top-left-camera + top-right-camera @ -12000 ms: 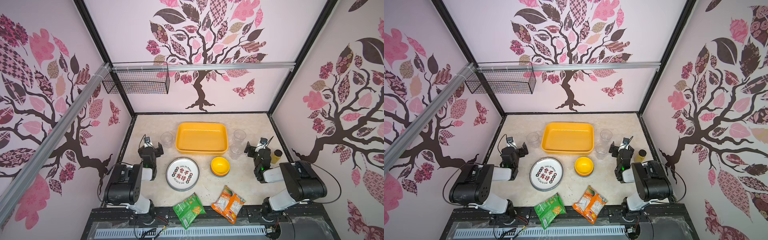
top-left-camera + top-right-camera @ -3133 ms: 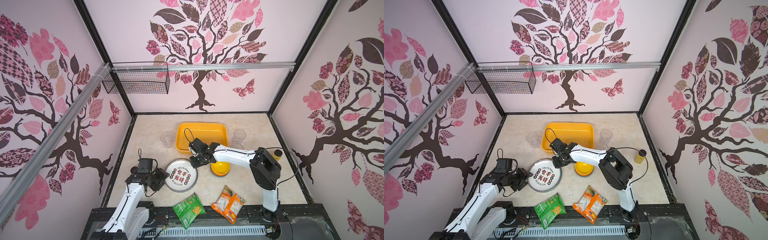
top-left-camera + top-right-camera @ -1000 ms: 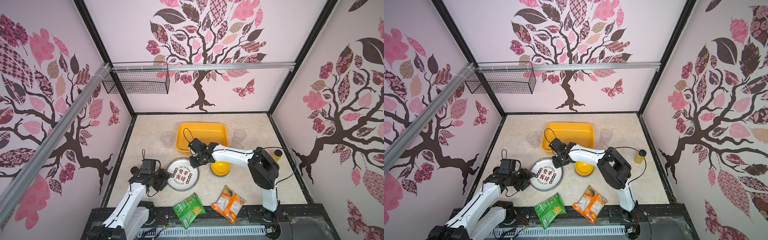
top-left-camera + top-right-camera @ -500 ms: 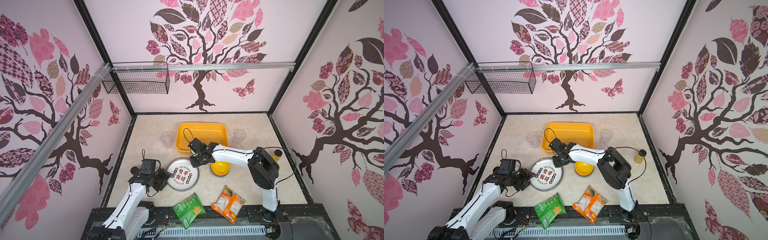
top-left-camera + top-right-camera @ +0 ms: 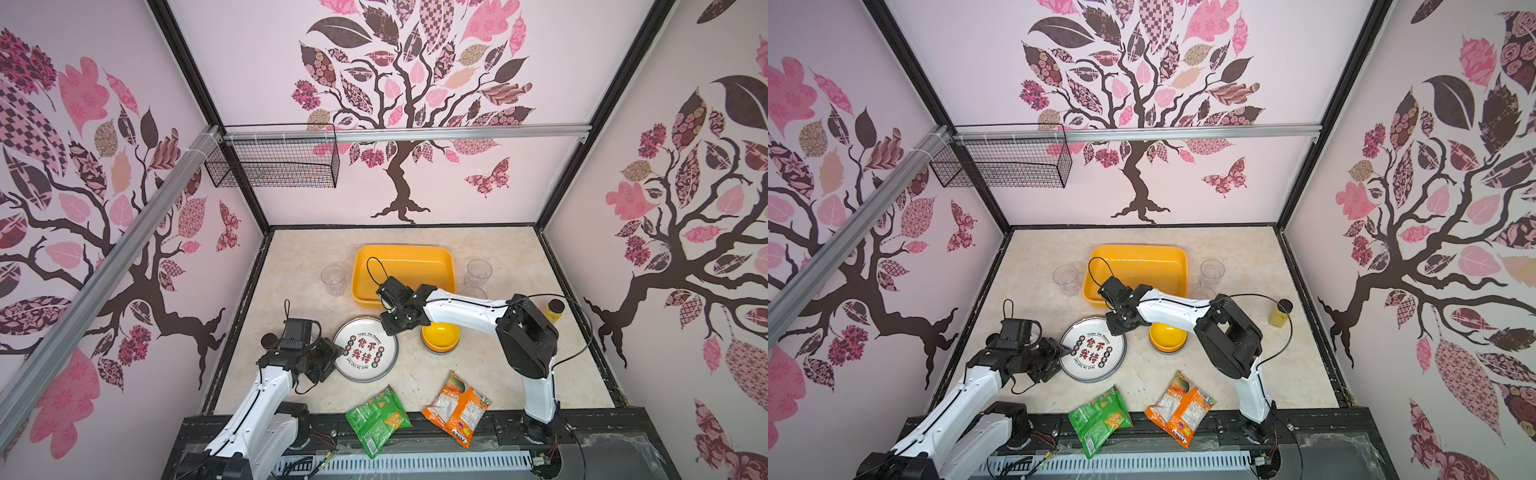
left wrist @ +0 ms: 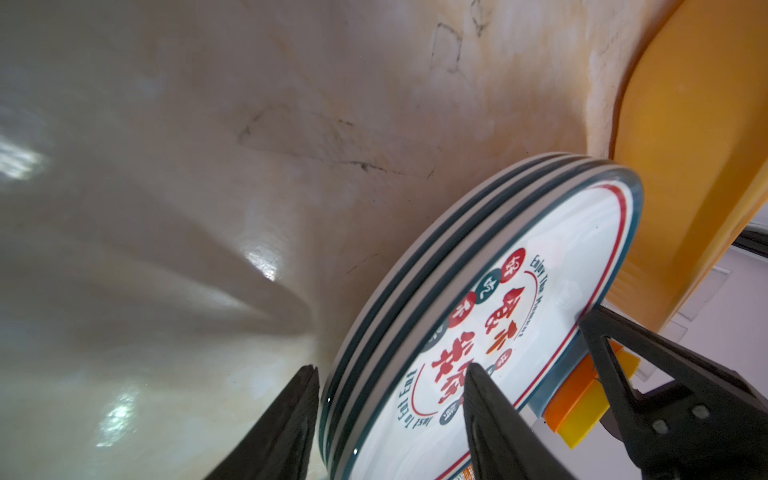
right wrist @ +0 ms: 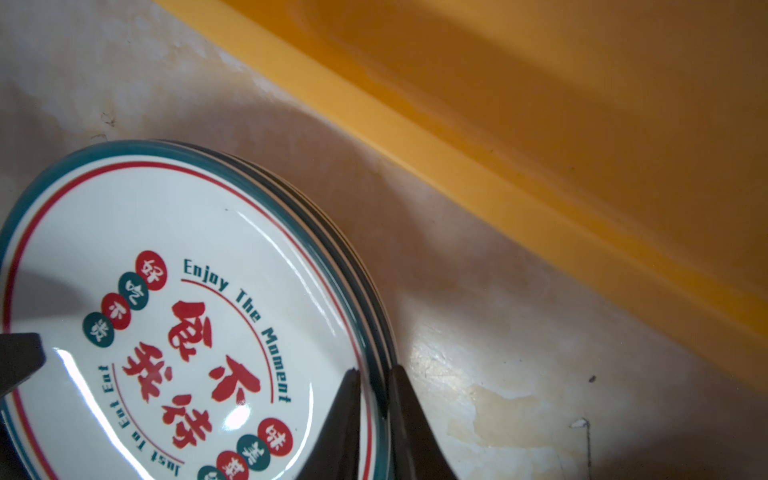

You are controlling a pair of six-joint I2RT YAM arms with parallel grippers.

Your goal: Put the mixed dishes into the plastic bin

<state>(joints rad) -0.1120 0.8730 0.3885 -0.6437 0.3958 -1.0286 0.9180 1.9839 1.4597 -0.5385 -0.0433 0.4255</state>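
While lying on the table (image 5: 299, 266) near the bin (image 5: 403, 253) as a stiff, slick, probably heavy, breakable stack of plates (image 5: 365, 353), being pinched at one rim by the nearly closed right gripper (image 7: 374, 399) and loosely straddled opposite by the half-open left gripper (image 6: 390, 366), likely needing both holds.

Bright even light, soft shadows, bent edges, tabletop (image 6: 259, 262) glare, blurry wrist close-ups

i see a marbled beige desk (image 5: 291, 266). on it: the yellow bin (image 5: 405, 248) at the back, clear cups (image 5: 333, 279) flanking it, stacked plates (image 5: 365, 353) and stacked bowls (image 5: 440, 338) mid-desk, a bottle (image 5: 553, 311) near the right edge, a green bag (image 5: 378, 419) and an orange bag (image 5: 456, 407) at the front edge.
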